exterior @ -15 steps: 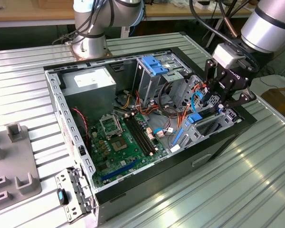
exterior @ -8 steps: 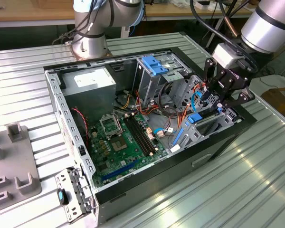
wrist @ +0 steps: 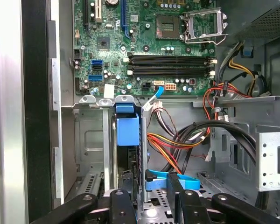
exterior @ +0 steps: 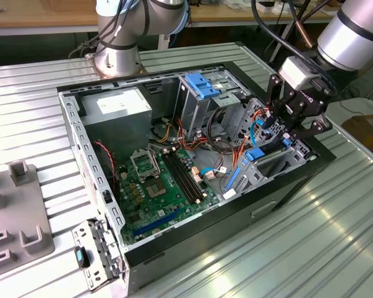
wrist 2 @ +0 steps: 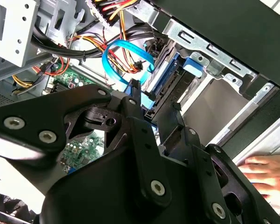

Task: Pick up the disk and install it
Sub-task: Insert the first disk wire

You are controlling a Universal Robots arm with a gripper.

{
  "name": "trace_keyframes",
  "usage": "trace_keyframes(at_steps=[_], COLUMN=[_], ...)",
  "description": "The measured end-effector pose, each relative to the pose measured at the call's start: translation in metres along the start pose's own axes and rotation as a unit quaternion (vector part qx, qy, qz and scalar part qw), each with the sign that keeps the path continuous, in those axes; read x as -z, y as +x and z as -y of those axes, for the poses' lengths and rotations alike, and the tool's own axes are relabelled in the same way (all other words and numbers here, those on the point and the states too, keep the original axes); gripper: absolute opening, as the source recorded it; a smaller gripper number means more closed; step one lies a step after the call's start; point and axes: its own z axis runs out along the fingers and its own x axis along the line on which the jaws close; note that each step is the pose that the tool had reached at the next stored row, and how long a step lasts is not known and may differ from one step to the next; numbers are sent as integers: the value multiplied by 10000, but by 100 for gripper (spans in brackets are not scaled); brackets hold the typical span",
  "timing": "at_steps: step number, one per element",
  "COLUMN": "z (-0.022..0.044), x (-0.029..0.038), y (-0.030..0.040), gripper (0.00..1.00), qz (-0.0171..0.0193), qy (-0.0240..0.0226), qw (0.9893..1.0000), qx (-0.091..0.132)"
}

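**Item:** open computer case (exterior: 236, 217), lying side-up on a ribbed metal table (exterior: 31, 105).

**Contents we count:**
- green motherboard (exterior: 155, 192)
- grey power-supply box (exterior: 115, 112)
- loose bundles of coloured wires (wrist: 177, 144)
- a looped blue data cable (wrist: 155, 181)
- a metal drive cage (wrist: 88, 140)

**Held in that cage:** the disk (wrist: 128, 130), slotted in edge-on, its blue carrier showing.

**Gripper (wrist: 150, 191):** fingers spread, poised at the cage mouth just beside the disk's end. We cannot tell whether they touch it.

**Also noted:** a person's hand (wrist 2: 266, 172) beyond the case wall.
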Motion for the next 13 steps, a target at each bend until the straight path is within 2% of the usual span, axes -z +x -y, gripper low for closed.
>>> trace_keyframes(at_steps=[2, 3, 4, 10, 11, 12, 13], z=[0, 0, 0, 0, -24, -147, -165], x=[-3, -4, -5, -8, -9, -7, -12], y=[0, 0, 0, 1, 1, 56, 58], gripper=[42, 22, 16, 16, 16, 16, 16], qz=[2, 2, 3, 5, -105, -144, -144], qy=[0, 0, 0, 0, 83, 411, 411], qw=[10000, 10000, 10000, 10000, 9996, 9987, 9987], qx=[0, 0, 0, 0, 230, 268, 267])
